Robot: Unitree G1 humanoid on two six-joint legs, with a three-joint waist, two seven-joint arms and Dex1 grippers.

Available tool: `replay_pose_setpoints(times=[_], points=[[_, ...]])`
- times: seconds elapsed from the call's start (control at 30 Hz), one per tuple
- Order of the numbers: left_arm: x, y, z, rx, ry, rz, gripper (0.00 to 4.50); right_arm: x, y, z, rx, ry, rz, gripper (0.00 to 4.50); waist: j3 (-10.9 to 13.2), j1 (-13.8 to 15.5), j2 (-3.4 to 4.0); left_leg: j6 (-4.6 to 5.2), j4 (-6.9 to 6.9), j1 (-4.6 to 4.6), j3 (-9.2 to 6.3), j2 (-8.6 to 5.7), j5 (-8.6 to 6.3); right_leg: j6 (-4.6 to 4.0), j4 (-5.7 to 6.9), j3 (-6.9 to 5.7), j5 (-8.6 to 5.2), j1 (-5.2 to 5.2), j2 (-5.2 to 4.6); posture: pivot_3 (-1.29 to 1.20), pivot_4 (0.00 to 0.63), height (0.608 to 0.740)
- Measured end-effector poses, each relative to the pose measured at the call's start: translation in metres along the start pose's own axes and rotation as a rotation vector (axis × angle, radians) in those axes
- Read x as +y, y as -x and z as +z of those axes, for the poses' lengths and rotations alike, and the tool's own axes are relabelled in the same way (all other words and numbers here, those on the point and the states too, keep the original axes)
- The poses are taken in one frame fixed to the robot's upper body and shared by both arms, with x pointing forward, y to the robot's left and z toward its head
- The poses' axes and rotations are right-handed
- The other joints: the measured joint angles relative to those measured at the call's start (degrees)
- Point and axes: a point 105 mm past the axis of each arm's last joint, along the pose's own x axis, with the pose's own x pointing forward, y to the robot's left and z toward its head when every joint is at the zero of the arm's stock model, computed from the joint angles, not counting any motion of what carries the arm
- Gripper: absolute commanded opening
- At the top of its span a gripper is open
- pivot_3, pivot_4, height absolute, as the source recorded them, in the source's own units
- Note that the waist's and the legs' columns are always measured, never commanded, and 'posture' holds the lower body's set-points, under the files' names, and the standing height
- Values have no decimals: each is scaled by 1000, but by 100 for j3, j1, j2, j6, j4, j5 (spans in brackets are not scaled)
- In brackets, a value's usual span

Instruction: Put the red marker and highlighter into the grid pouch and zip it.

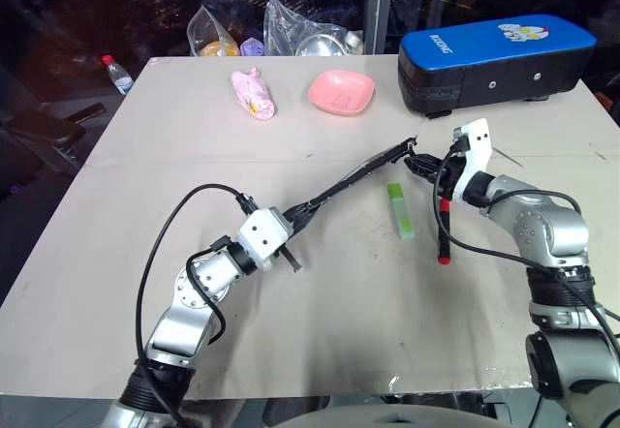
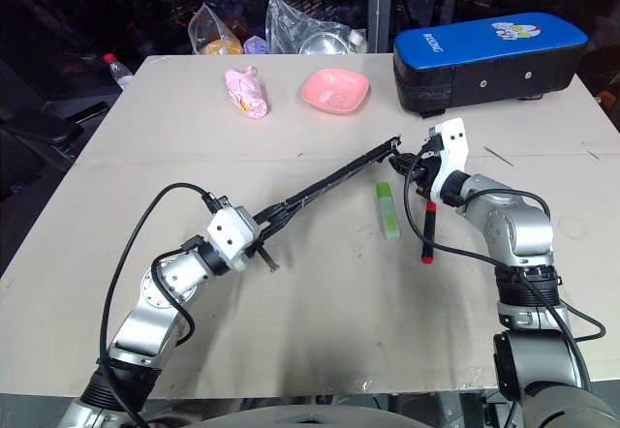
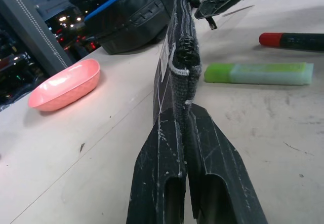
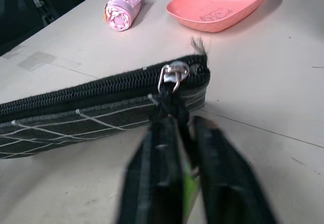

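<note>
Here the left end effector (image 1: 295, 217) is clamped on one end of the pouch (image 1: 358, 174), held edge-up above the worktop (image 1: 194, 147). The right end effector (image 1: 423, 165) is closed on the zipper pull (image 4: 173, 75) at its other end. Highlighter (image 1: 400, 210) and marker (image 1: 444, 229) lie side by side just beyond the pouch, near the right arm.

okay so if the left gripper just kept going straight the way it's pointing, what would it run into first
The left gripper, shut on the grid pouch, points along it toward the right gripper at the zipper end. It would probably meet that first, though depth is hard to judge.
</note>
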Motion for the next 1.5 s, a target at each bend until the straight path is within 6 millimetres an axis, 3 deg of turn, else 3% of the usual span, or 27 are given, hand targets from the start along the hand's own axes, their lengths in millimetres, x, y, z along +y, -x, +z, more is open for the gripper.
replay_pose_setpoints(times=[0.3, 0.33, 0.4, 0.5, 0.77, 1.4, 1.5], points=[[2, 2, 0, 2, -5, -3, 0, 3, -1, 9, 0, 51, 30, 45, 1, 0, -1, 0, 0, 0, -1, 1, 0, 0, 0, 0, 0, 0, 1, 0, 150, 728], [3, 2, 0, 2, -7, -1, 643, 3, -1, 9, -1, 52, 31, 0, 1, 0, -1, 0, 0, 0, -1, 1, 0, 0, 0, 0, 0, 0, 0, 0, 150, 728], [5, 3, 1, 0, -11, 6, 1272, 4, -1, 10, -2, 54, 31, 0, 1, 0, -1, 0, 0, 0, -1, 1, 0, 0, 0, 0, 0, 0, 0, 0, 150, 728], [7, 4, 4, -9, -17, 20, 2670, 5, -2, 13, -6, 60, 30, 0, 2, 1, -1, 0, 0, 0, 0, 1, 0, 0, 0, 1, 0, 0, -1, 0, 150, 728], [1, 2, 19, -61, -21, 15, 2670, 19, -5, 19, -13, 101, 51, 0, 3, 5, -1, 0, -1, 0, -1, 2, 0, -6, -1, 1, -3, 0, -16, 0, 150, 728], [8, -10, 10, -42, -33, 11, 2670, 20, -4, 16, -4, 103, 43, 0, 4, 4, -3, 0, -1, -1, -1, 1, 0, -1, -2, -1, -1, -1, -3, 0, 150, 728], [8, -10, 10, -47, -37, 4, 1769, 21, -4, 15, -2, 104, 43, 0, 4, 2, -3, 0, -3, -1, -2, 2, 0, -1, -2, -1, -1, -1, -3, 0, 150, 728]])
